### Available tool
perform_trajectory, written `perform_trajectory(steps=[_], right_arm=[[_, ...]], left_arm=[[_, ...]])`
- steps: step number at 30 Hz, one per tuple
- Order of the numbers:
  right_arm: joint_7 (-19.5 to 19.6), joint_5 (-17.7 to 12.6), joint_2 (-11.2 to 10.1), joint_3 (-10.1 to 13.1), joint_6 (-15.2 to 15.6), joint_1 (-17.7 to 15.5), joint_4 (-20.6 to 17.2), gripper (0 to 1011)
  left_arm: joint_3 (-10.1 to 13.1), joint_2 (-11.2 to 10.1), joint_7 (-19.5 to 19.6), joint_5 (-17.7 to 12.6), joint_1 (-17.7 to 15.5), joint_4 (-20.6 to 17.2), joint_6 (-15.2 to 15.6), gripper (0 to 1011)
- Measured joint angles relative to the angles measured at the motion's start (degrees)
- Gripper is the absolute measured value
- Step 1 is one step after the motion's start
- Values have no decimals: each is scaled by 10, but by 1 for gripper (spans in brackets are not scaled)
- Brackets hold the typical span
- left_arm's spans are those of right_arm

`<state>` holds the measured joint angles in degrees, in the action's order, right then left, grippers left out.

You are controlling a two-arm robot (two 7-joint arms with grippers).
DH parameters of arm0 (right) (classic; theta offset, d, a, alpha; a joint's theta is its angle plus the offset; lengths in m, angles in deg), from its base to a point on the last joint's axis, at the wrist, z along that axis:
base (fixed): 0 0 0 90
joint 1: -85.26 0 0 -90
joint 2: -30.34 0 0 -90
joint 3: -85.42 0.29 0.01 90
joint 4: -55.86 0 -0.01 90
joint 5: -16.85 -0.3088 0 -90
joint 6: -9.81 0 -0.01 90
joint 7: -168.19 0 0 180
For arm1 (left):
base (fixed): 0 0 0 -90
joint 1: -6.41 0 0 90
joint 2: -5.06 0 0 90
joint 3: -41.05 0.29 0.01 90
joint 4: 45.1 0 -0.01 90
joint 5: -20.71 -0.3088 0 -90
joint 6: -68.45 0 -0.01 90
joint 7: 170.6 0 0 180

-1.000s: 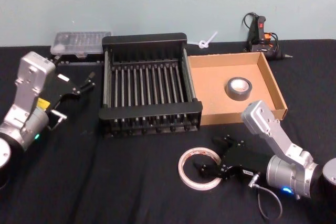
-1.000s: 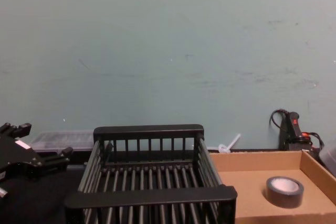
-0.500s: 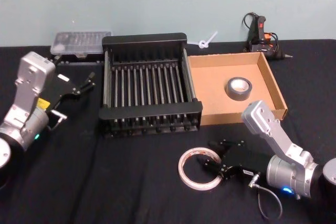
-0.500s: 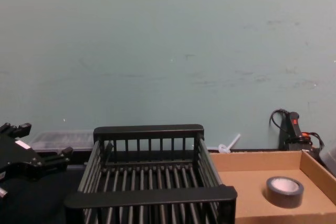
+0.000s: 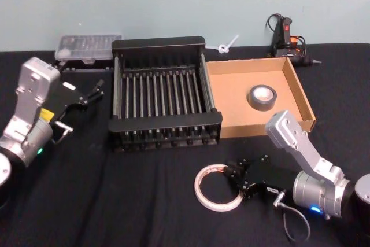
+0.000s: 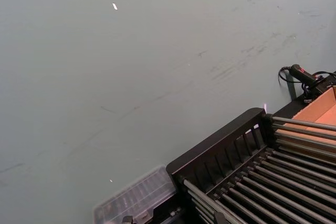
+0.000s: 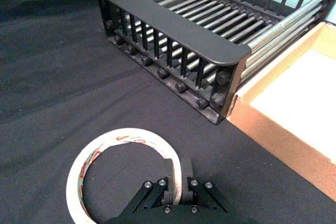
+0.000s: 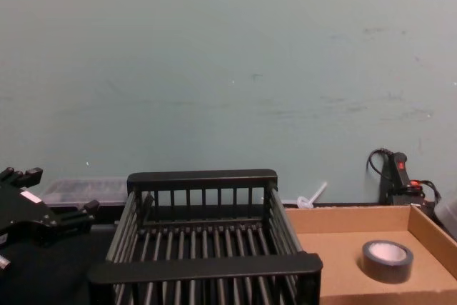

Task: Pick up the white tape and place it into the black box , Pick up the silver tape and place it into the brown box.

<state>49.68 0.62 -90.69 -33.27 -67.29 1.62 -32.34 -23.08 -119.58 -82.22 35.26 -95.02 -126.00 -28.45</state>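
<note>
One white tape (image 5: 218, 186) | lying flat, axis vertical | right tool (image 7: 178, 188) pinching rim

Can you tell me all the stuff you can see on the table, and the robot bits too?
white tape: one, white ring, flat on the black table, near side
black box: one, black, centre
brown box: one, tan, right of the black box
silver tape: one, dark grey, inside the brown box
clear case: one, far left
glue gun: one, black, far right
right end effector: shut on the white tape's rim
left end effector: raised left of the black box
</note>
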Motion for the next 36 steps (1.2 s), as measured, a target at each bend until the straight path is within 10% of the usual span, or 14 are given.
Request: perform_trajectory(steps=[36], right_arm=[[-38, -63, -62, 33, -23, -10, -118, 95]], left_arm=[[0, 0, 0, 0, 0, 0, 0, 1001]])
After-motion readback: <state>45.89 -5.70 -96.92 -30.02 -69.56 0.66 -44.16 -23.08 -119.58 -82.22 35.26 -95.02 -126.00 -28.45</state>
